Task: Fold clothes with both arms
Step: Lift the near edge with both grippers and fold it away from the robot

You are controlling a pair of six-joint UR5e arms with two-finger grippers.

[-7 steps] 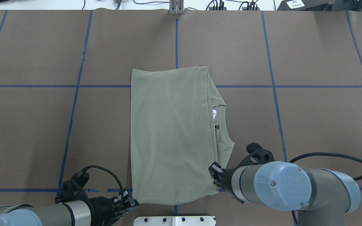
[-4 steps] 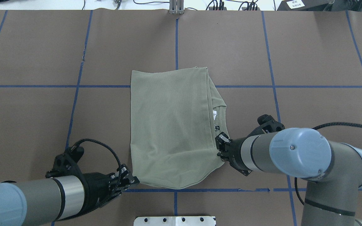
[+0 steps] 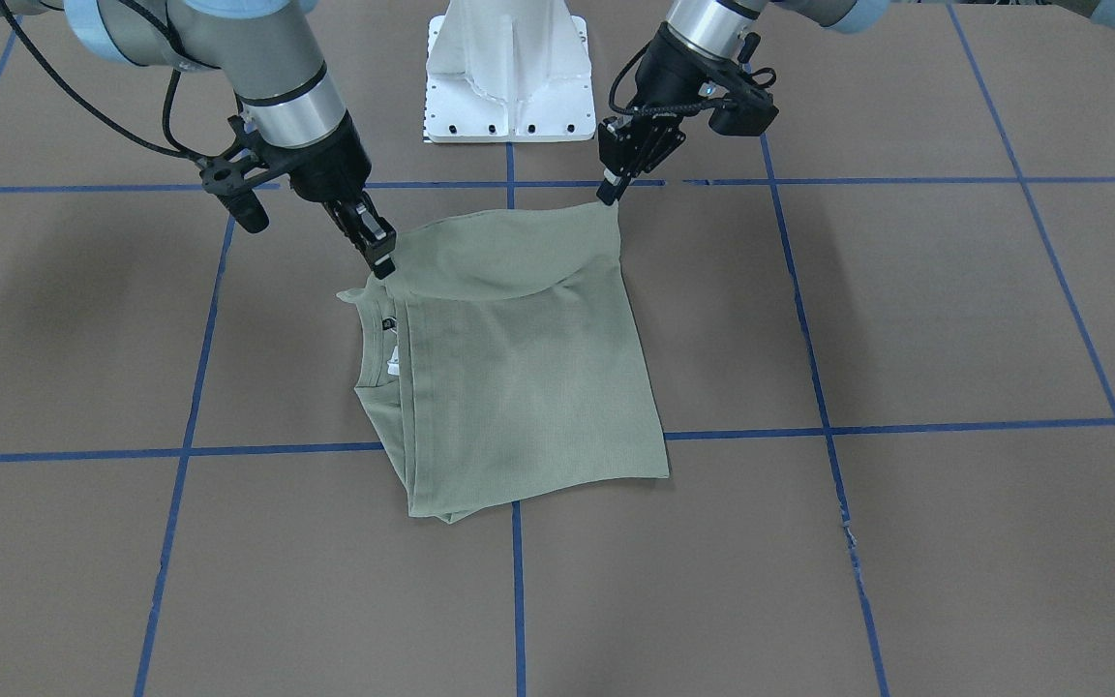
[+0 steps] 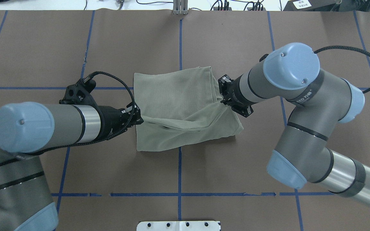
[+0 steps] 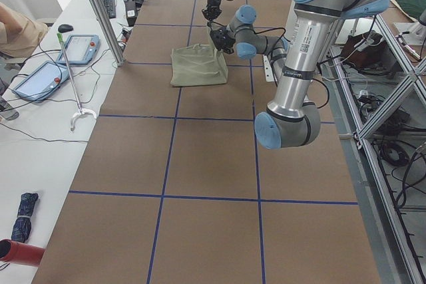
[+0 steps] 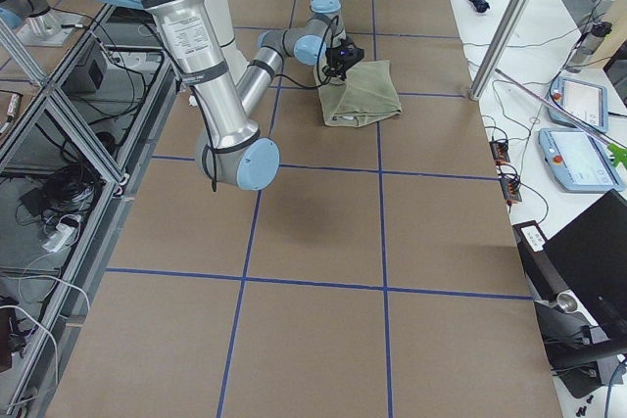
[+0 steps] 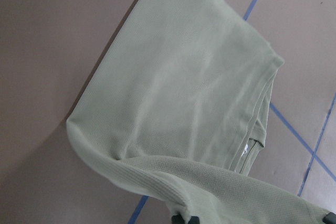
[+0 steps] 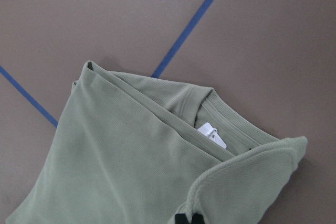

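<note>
The sage-green clothes (image 4: 175, 93) lie mid-table as one folded shirt, its collar and white hang tag (image 3: 391, 366) toward my right arm's side. The near edge is lifted off the table and sags between both grippers. My left gripper (image 4: 137, 117) is shut on the near-left corner, also seen in the front view (image 3: 608, 190). At the near-right corner my right gripper (image 4: 222, 93) is shut on the fabric, just above the collar (image 3: 381, 261). The right wrist view shows the tag (image 8: 212, 134) under the raised corner. Both arms (image 4: 75, 123) reach out over the table.
The white pedestal base (image 3: 507, 73) stands at the robot's edge. Blue tape lines (image 4: 180, 41) grid the brown table. Side benches carry tablets (image 5: 80, 39) and cables, with an upright metal post (image 6: 509, 17). A person's arm (image 5: 16, 28) rests at a bench.
Both grippers have travelled away from the robot, carrying the shirt's near edge up and toward its far edge. The near half now hangs raised over the rest.
</note>
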